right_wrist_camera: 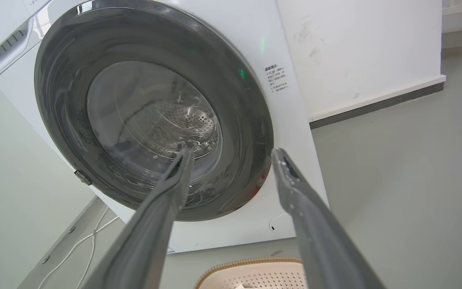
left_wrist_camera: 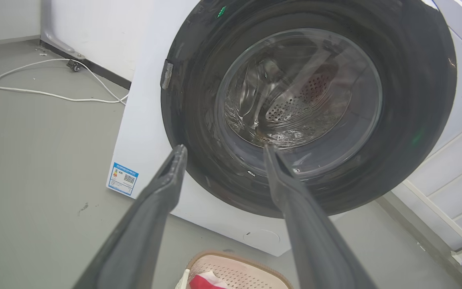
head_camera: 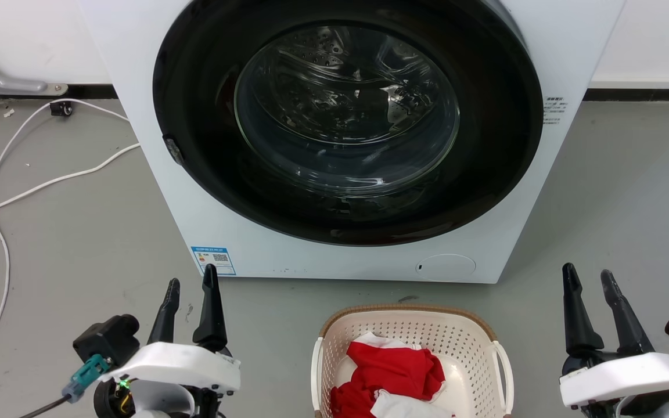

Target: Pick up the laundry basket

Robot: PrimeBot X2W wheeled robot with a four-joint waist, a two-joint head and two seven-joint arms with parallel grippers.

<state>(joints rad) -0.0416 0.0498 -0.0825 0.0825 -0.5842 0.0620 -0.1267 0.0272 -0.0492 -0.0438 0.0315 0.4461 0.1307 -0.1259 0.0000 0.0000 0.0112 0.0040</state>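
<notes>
So the cream perforated plastic laundry basket (head_camera: 445, 334) with the brown woven-look rim sits on the grey floor (head_camera: 79, 244) at the bottom centre of the head view. It's just in front of the big white front-loading washing machine (head_camera: 241, 249), with a strip of floor between them. The bottom edge of the frame cuts off its lower part. Inside there's a crumpled red garment (head_camera: 392, 368) with some white cloth mixed in. A white loop handle (head_camera: 506, 371) sticks out on the basket's right side, and there's another on the left.

The left tool (head_camera: 191, 277) is at the lower left of the head view and the right tool (head_camera: 587, 271) at the lower right. Both have their two long dark fingers pointing up the frame. Both are spread open with nothing between the fingers, and they sit well apart from the basket, one on either side.

In the left wrist view the open fingers frame the washer's round dark door (head_camera: 346, 110) with its glass window, and the basket rim peeks in at the bottom centre. The right wrist view is much the same: drum visible through the glass, basket rim at the bottom edge between the fingers.

The door looks shut. A blue label sticker (head_camera: 213, 260) sits at the lower left corner of the washer's front, and a white cable (head_camera: 50, 183) snakes over the floor in the left part of the head view.
</notes>
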